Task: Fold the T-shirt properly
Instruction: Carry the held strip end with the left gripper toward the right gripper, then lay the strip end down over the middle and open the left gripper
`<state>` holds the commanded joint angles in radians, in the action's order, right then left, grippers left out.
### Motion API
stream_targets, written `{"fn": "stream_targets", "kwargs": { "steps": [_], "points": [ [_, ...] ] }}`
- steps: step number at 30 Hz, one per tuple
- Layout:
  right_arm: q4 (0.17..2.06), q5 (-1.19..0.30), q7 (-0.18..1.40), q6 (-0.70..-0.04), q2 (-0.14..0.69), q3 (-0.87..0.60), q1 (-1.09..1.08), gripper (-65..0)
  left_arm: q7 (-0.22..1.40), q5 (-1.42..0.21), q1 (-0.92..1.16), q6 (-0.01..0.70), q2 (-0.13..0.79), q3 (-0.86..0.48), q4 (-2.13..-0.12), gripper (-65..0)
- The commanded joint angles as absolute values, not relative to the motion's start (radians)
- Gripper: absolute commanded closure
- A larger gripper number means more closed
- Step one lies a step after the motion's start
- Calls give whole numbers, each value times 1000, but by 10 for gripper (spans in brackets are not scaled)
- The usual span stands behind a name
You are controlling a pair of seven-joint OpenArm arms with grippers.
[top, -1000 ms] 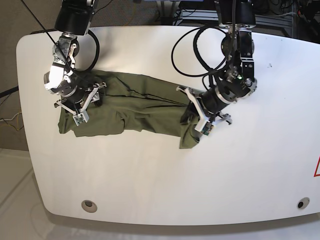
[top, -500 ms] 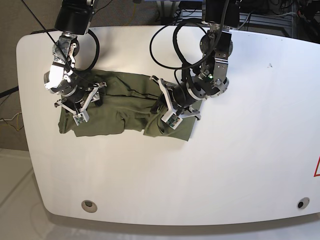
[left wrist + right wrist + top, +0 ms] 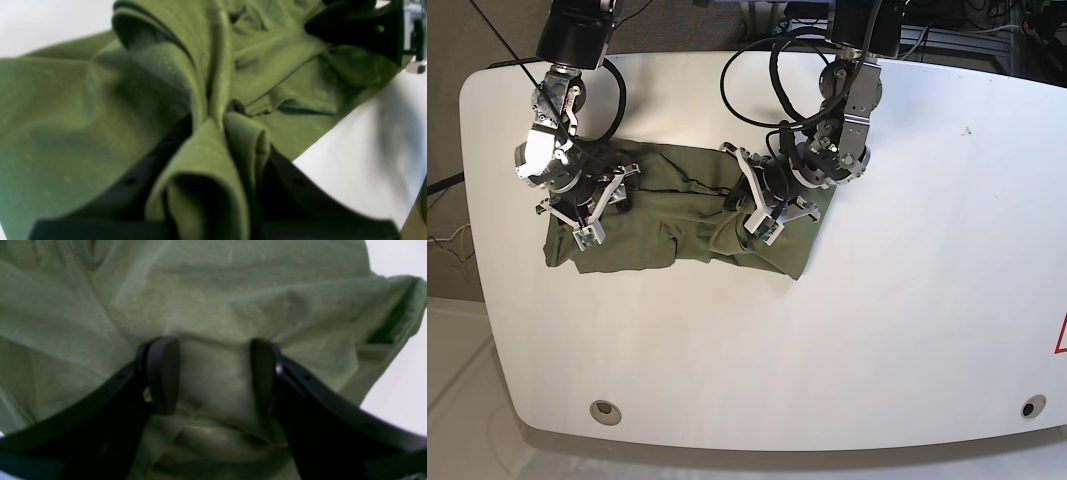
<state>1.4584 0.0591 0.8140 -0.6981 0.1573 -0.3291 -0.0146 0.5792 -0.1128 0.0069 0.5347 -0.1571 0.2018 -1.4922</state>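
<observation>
The olive-green T-shirt lies bunched on the white table, with its right end doubled over toward the middle. My left gripper is shut on a thick fold of the T-shirt and holds it above the lower layer. Its black fingers show on both sides of the pinched cloth. My right gripper rests on the shirt's left end. In the right wrist view its fingertips stand apart with cloth under and between them. The collar and label are hidden.
The right arm's black gripper shows at the far end of the shirt in the left wrist view. Two round holes sit near the table's front edge. Cables and stands are behind the table's back edge.
My left gripper has moved left in the base view, carrying the shirt's right end over the middle. The right arm has not moved.
</observation>
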Motion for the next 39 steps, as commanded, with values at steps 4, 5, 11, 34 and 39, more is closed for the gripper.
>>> {"fn": "stream_targets", "kwargs": {
  "steps": [4, 5, 11, 34, 39],
  "points": [
    [1458, 59, 814, -698, 156, -329, -15, -328, 559, -114, 8, 555, -157, 202, -1497, -326],
    [1458, 59, 814, -698, 156, -329, -15, -328, 547, -114, 8, 553, -157, 202, -1497, -379],
    [1458, 59, 814, -698, 156, -329, -15, -328, 526, -114, 8, 558, -157, 202, -1497, -510],
    [1458, 59, 814, -698, 156, -328, -15, -328, 438, -116, -19, 556, -157, 343, -1359, -510],
    [1458, 59, 814, -698, 156, -328, -15, -328, 438, -117, -21, 555, -157, 348, -1385, -510]
  ]
}}
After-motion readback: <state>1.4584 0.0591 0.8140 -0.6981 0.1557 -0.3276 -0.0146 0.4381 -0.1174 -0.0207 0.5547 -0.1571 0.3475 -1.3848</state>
